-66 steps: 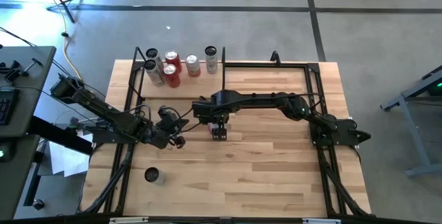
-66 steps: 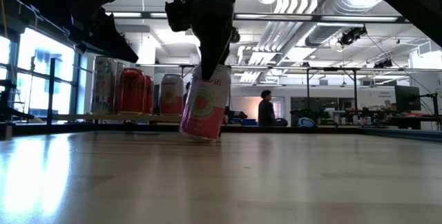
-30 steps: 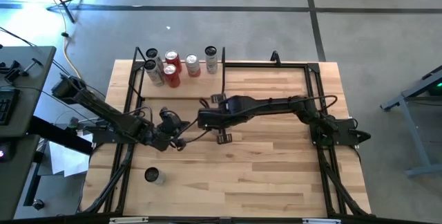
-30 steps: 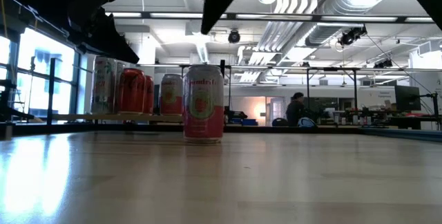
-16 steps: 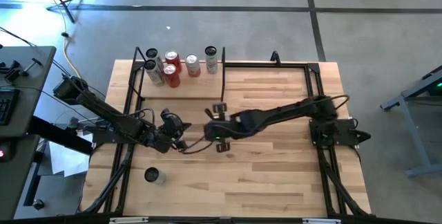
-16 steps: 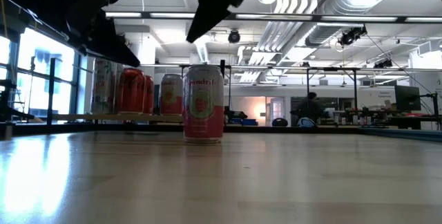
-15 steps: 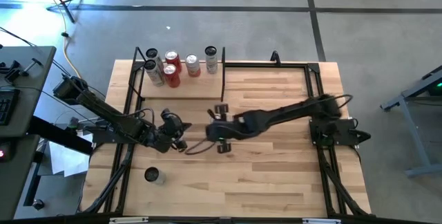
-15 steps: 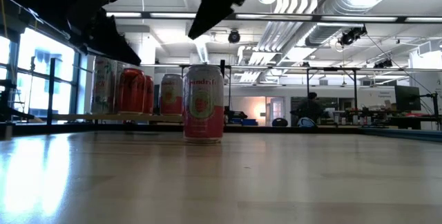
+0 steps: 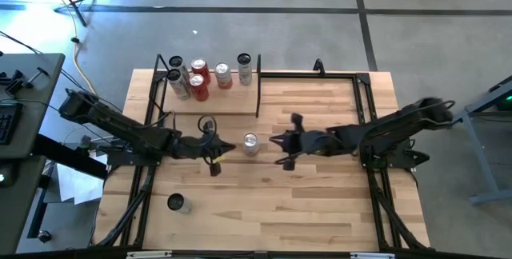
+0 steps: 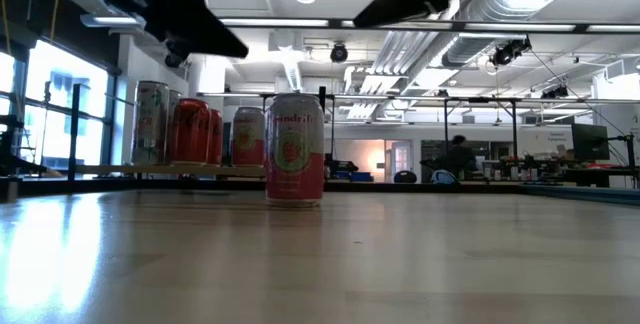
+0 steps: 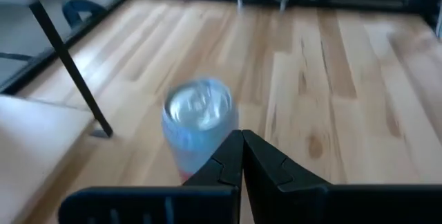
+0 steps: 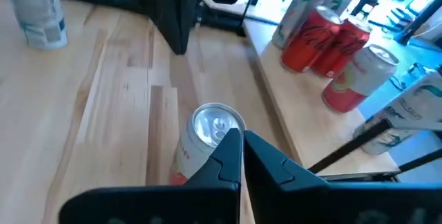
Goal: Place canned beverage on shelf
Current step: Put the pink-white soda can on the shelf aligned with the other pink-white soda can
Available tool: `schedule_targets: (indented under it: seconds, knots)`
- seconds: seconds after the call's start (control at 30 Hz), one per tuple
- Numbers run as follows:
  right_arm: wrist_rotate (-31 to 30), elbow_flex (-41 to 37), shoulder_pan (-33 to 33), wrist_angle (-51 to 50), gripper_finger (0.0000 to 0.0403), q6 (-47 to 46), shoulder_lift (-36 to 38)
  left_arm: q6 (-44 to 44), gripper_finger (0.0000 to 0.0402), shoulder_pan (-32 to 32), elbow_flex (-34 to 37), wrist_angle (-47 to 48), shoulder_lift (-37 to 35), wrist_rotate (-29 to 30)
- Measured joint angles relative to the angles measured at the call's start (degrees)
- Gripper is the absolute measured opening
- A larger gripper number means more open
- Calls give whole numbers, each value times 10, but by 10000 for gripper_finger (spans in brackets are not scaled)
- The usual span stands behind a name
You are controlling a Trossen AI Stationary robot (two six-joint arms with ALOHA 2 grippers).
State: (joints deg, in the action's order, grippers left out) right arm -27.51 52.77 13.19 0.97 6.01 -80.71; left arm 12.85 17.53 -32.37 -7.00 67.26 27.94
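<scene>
A pink and red can with a silver top stands upright on the tabletop near its middle, also in the low view. My left gripper is shut just left of it, and my right gripper is shut just right of it. Both point at the can from above its height, and neither touches it. Each wrist view shows the can just beyond shut fingertips. The shelf, a light-wood board with black uprights, lies at the far left and carries several cans.
A lone can stands near the front left corner. Black frame rails run along the table's left, right and far sides. The shelf's front part is bare board. Bare tabletop lies in front of the middle can.
My right gripper has drawn back from above the can toward the table's right edge and risen, and the arm has folded in. My left gripper has swung toward the can and turned. The can, tilted before, now stands upright in about the same place.
</scene>
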Motion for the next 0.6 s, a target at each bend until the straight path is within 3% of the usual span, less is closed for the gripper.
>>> schedule_targets:
  seconds: [0.13, 0.27, 0.47, 0.6]
  knots:
    - [0, -67, 0, 69, 0, 0, 44, 3, 35, -9, -34, 36, 0, 0]
    - [1, -109, 0, 109, 0, 8, 64, 20, 105, -15, -53, 50, 9, 0]
    - [1, -109, 0, 107, 0, 20, 70, 35, 224, -15, -83, 45, 54, 24]
    - [2, -108, 0, 108, 0, 20, 70, 34, 280, -21, -112, 47, 98, 42]
